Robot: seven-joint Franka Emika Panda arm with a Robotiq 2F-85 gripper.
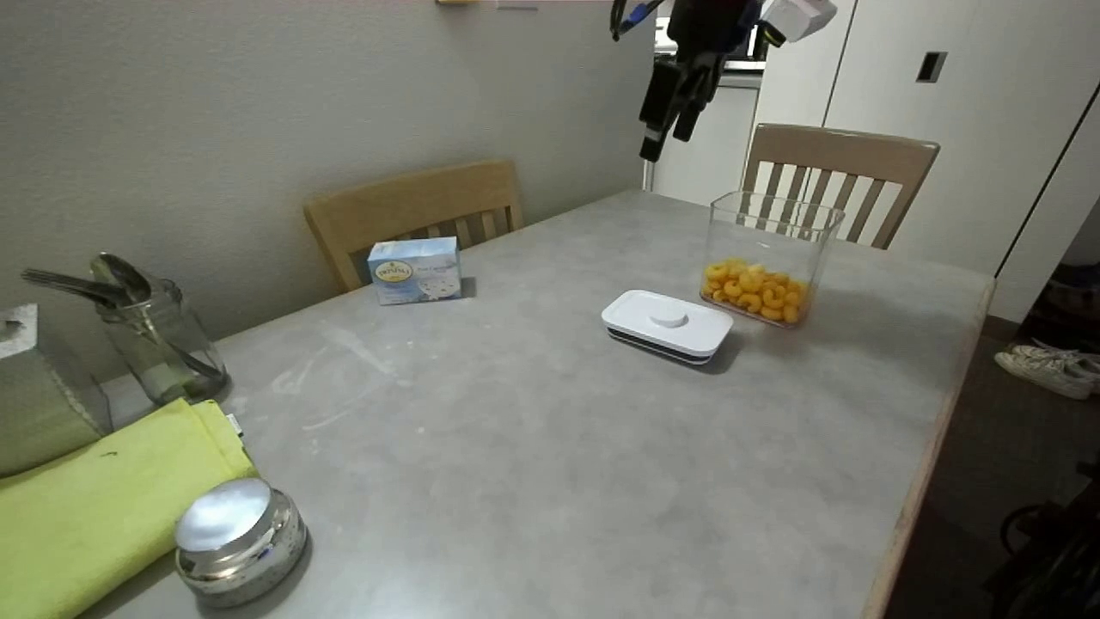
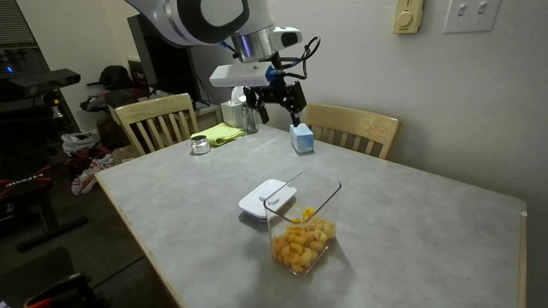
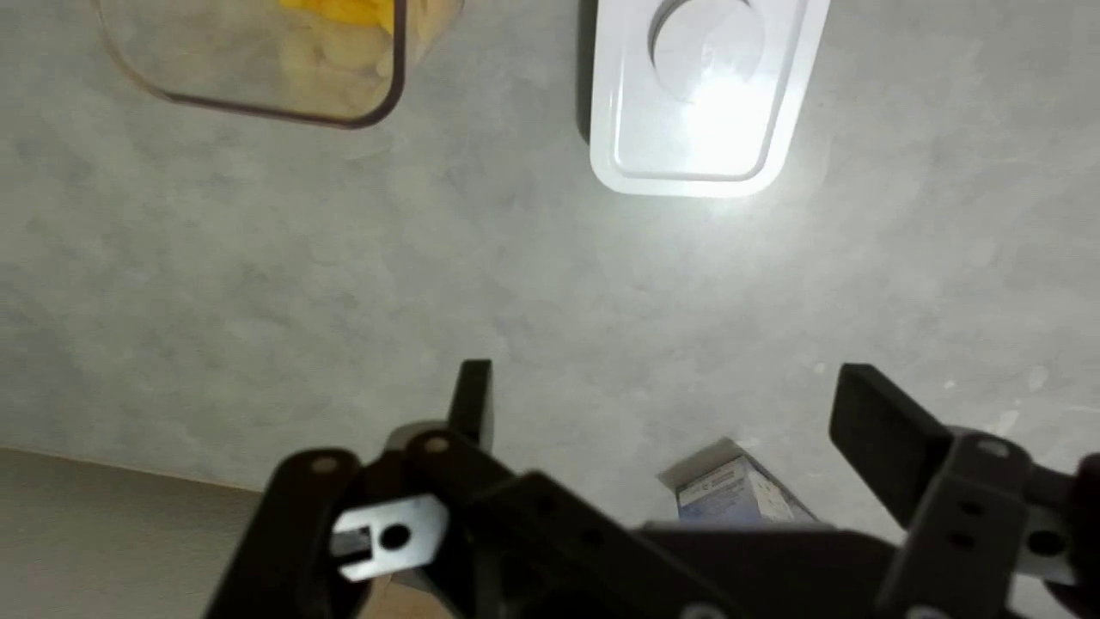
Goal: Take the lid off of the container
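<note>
The white lid (image 1: 644, 311) with its round knob lies flat on the table beside the container (image 1: 766, 241), apart from it. The clear container is upright with an open top and holds yellow-orange pieces. Both also show in an exterior view, the lid (image 2: 259, 199) partly behind the container (image 2: 334, 203). In the wrist view the lid (image 3: 679, 146) is at the top right of centre and the container's rim (image 3: 258, 110) is at the top left, both cut off by the frame. My gripper (image 3: 665, 371) is open and empty, high above the table; it shows in both exterior views (image 1: 667, 144) (image 2: 280, 121).
A blue-and-white box (image 1: 418, 271) stands near the wall-side table edge; it also shows below the gripper (image 3: 730, 494). A metal jar (image 1: 241, 542), a yellow-green cloth (image 1: 120, 499), a glass jar with cutlery (image 1: 163, 344) and a tissue box (image 1: 43, 395) stand at the far end.
</note>
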